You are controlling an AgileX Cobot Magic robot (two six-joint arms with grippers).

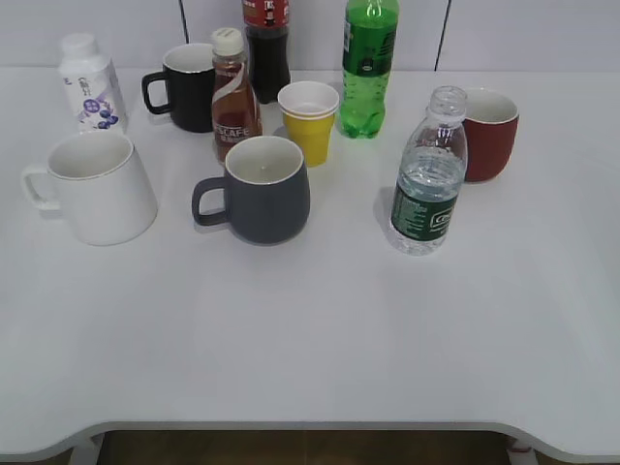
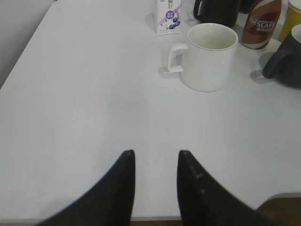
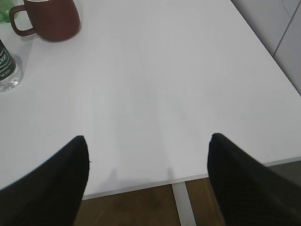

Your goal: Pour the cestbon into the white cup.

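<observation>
The cestbon (image 1: 428, 179), a clear ribbed bottle with a dark green label and a clear cap, stands upright right of centre; its lower edge shows in the right wrist view (image 3: 5, 70). The white cup (image 1: 95, 186) stands at the left with its handle to the left, and shows in the left wrist view (image 2: 207, 56). Neither gripper shows in the exterior view. My left gripper (image 2: 156, 153) is open and empty above the table's near edge, well short of the white cup. My right gripper (image 3: 148, 139) is wide open and empty over the table's front right edge.
A grey mug (image 1: 262, 189) stands at centre, a yellow paper cup (image 1: 310, 121) behind it. A brown Nescafe bottle (image 1: 232, 97), a black mug (image 1: 189, 87), a small white bottle (image 1: 89, 85), a cola bottle (image 1: 266, 48), a green soda bottle (image 1: 368, 68) and a red mug (image 1: 489, 134) stand around.
</observation>
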